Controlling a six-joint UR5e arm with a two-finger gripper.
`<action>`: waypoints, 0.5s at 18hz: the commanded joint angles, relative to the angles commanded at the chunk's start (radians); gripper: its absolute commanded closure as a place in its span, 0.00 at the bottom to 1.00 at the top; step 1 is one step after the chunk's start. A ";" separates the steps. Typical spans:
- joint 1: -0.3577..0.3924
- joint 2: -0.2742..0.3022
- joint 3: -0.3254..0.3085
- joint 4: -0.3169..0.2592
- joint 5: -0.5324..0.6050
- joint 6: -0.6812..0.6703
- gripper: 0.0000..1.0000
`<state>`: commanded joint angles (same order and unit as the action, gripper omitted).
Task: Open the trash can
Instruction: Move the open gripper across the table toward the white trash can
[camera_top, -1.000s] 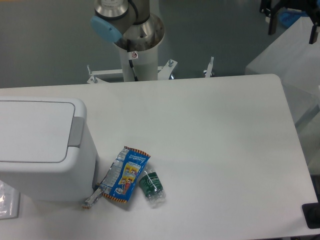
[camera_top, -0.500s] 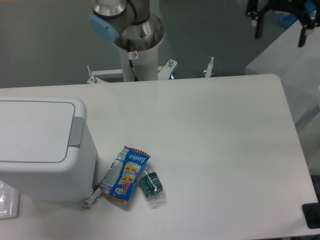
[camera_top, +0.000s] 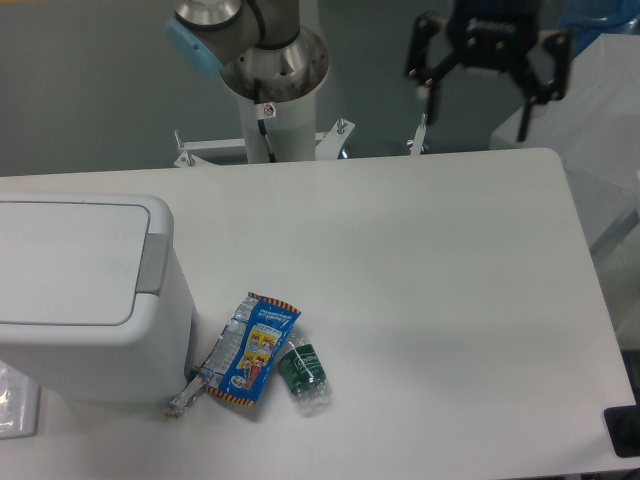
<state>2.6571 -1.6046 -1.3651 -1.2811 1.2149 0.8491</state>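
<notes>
The trash can (camera_top: 80, 290) is a large white boxy bin at the table's left edge, its flat lid down and a grey push strip (camera_top: 152, 264) along the lid's right side. My gripper (camera_top: 480, 118) hangs above the table's far edge at upper right, far from the bin. Its two black fingers (camera_top: 430, 85) are spread wide with nothing between them.
A blue snack wrapper (camera_top: 250, 347) and a crushed green-labelled bottle (camera_top: 303, 375) lie on the white table (camera_top: 430, 300) just right of the bin. The arm's base column (camera_top: 270, 100) stands behind the far edge. A dark object (camera_top: 625, 430) sits at the near right corner.
My gripper has moved left and down from the upper right corner toward the table's far edge, staying open. The bin and litter have not moved.
</notes>
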 joint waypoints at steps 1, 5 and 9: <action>-0.028 0.003 -0.011 0.018 0.003 -0.074 0.00; -0.133 0.005 -0.043 0.016 0.006 -0.373 0.00; -0.230 -0.012 -0.074 0.025 0.047 -0.472 0.00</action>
<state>2.4270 -1.6168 -1.4387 -1.2564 1.2623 0.3775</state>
